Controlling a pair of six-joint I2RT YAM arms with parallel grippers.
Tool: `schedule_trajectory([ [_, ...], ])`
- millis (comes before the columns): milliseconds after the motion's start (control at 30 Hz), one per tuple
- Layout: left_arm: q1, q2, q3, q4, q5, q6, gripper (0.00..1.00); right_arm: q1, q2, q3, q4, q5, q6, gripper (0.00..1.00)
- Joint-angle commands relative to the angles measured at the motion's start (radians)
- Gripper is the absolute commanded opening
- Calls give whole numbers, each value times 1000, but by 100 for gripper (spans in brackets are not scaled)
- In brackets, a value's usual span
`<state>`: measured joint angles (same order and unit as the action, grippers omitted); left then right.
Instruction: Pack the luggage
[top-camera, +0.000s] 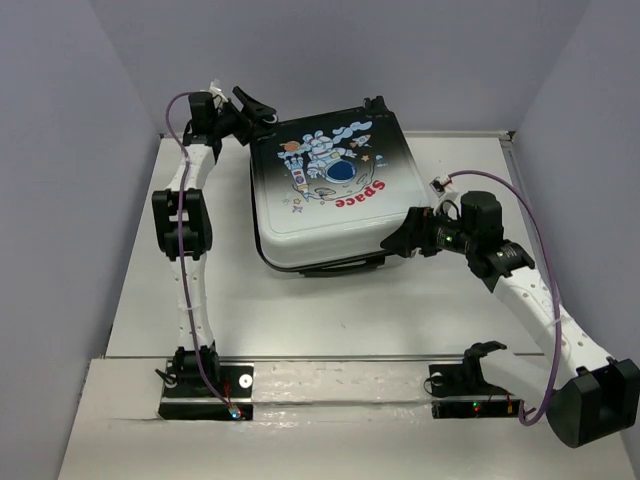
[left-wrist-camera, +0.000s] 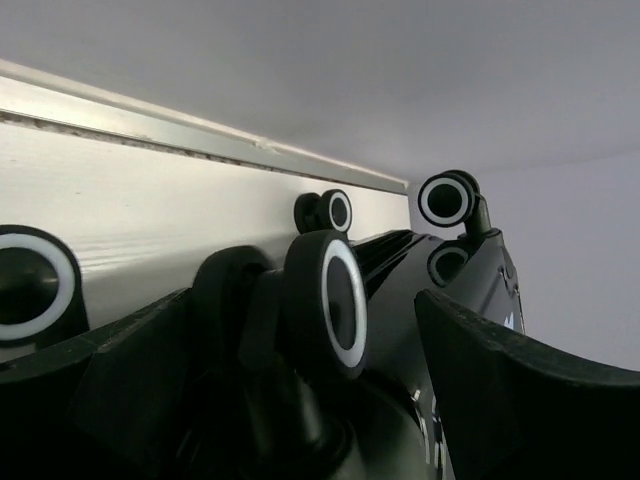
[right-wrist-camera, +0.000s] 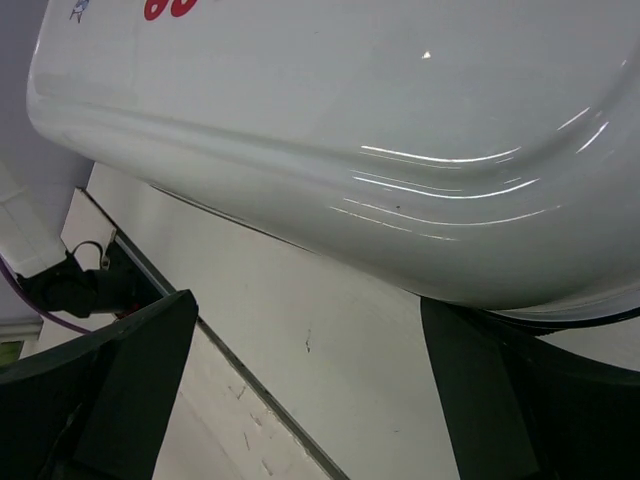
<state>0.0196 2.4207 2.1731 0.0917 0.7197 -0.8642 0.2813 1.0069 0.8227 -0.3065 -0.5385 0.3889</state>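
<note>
Closest in the left wrist view are the dark fingers (left-wrist-camera: 120, 390) of the left gripper (left-wrist-camera: 315, 345), spread wide at the bottom of the frame. One black wheel (left-wrist-camera: 335, 300) with a white ring stands between them. Whether either finger touches the wheel cannot be told.

The luggage (top-camera: 330, 190) lies flat on the table (top-camera: 300, 320), toward the far side, with its printed face up: a cartoon astronaut and the red word "Space" on a shell that fades from black at its far left to white at its near right. A dark seam runs along its near edge. More ringed wheels (left-wrist-camera: 447, 198) show at its black end.

Seen from above, the left gripper sits at the luggage's far left corner, by the wheels, with its jaws apart and nothing held.

The right gripper (top-camera: 398, 238) is at the luggage's near right corner, jaws also wide open and empty. In the right wrist view its fingers (right-wrist-camera: 110, 385) stand on either side of the rounded white edge of the shell, which fills the upper frame. Contact with the shell cannot be told.

A purple cable (top-camera: 540, 270) runs along the right arm, out from the luggage's right side. Near of the luggage, both arm bases (top-camera: 205, 385) sit on a pale strip at the table's near edge.
</note>
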Motion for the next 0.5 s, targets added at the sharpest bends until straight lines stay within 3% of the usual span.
schedule_trajectory([
  [0, -53, 55, 43, 168, 116, -124, 99, -5, 12, 6, 81, 32, -38, 100],
  [167, -61, 75, 44, 161, 72, -131, 99, -5, 22, 15, 79, 23, -39, 100],
  [267, -67, 93, 40, 224, 67, -185, 93, -5, 24, 12, 81, 20, -39, 100],
  [367, -84, 141, 82, 301, 70, -263, 47, -5, 18, 6, 80, 26, -36, 100],
  [400, -90, 153, 99, 325, 72, -288, 17, -5, 12, 3, 79, 31, -35, 100],
  [433, -90, 158, 93, 342, 69, -301, 6, -5, 9, 0, 81, 31, -33, 100],
  [467, -90, 149, 76, 377, 60, -311, 6, -5, 6, -3, 80, 31, -30, 100],
])
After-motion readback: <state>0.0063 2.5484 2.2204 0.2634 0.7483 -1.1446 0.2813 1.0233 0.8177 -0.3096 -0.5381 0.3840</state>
